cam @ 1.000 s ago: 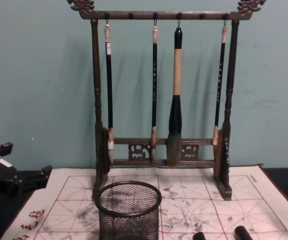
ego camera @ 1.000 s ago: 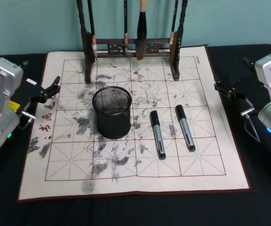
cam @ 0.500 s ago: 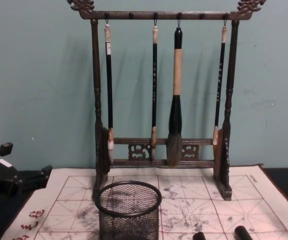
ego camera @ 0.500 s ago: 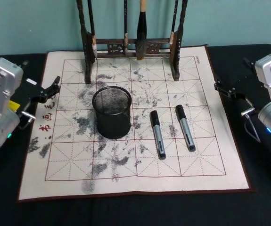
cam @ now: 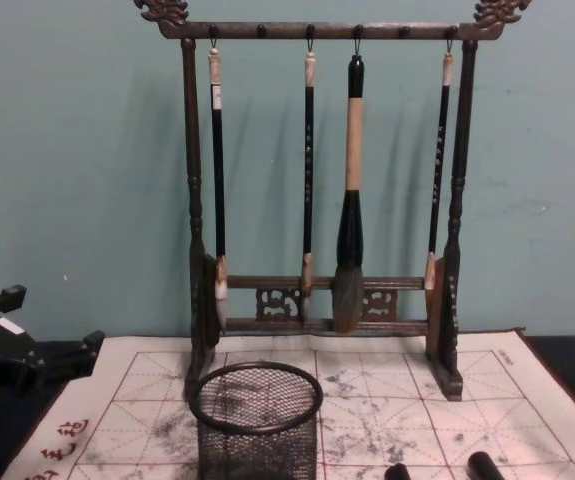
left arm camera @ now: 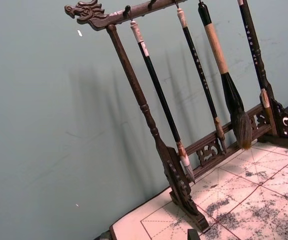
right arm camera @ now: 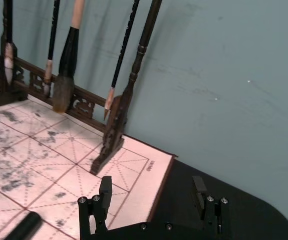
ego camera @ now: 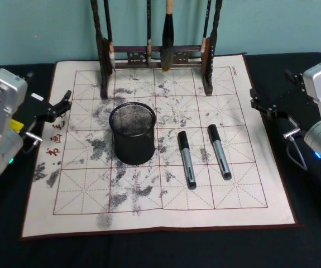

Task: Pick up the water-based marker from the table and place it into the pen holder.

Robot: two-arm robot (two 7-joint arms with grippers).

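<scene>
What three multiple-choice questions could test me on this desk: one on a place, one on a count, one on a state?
1. Where do the two markers lie, relative to the mesh cup?
A. inside it
B. on the mat, to its right
C. behind it

2. How many brushes hang on the rack?
A. two
B. four
C. six

3. How is the right gripper?
A. shut on a marker
B. shut on a brush
C. open, holding nothing

Answers:
1 B: both lie flat on the mat, right of the cup.
2 B: four hang from the top bar.
3 C: its fingers stand apart by the mat's right edge. The left gripper waits at the left edge.
</scene>
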